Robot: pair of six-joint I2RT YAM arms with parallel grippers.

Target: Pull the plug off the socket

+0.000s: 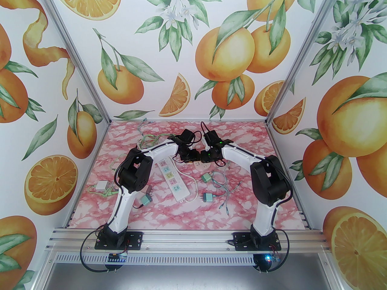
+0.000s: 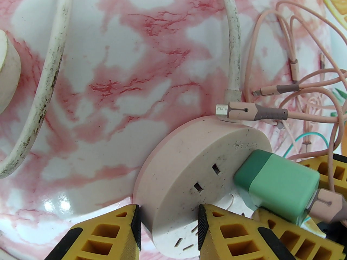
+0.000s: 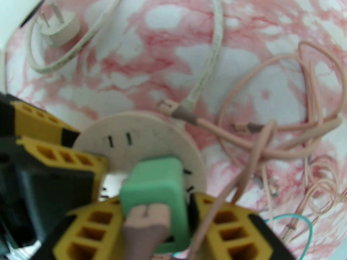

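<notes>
A round pale-pink socket (image 2: 189, 166) lies flat on the marble table, also seen from above (image 1: 202, 165) and from the right wrist (image 3: 141, 142). A green plug (image 2: 276, 183) with a pink cable stands in its face. My left gripper (image 2: 168, 213) pinches the socket's near rim, one yellow finger (image 2: 127, 231) on the side wall and the other on the top face. My right gripper (image 3: 154, 199) is shut on the green plug (image 3: 157, 188), a yellow finger (image 3: 230, 226) on each side. Both grippers meet over the socket at mid-table (image 1: 188, 157) (image 1: 208, 156).
A white power strip (image 1: 171, 177) lies left of the socket, its cord ending in a two-pin plug (image 3: 58, 28). Loose green plugs (image 1: 207, 178) (image 1: 208, 196) (image 1: 146, 198) and thin cables lie in front. Tangled pink cables (image 2: 298, 91) spread right of the socket. A white adapter (image 1: 99, 186) sits far left.
</notes>
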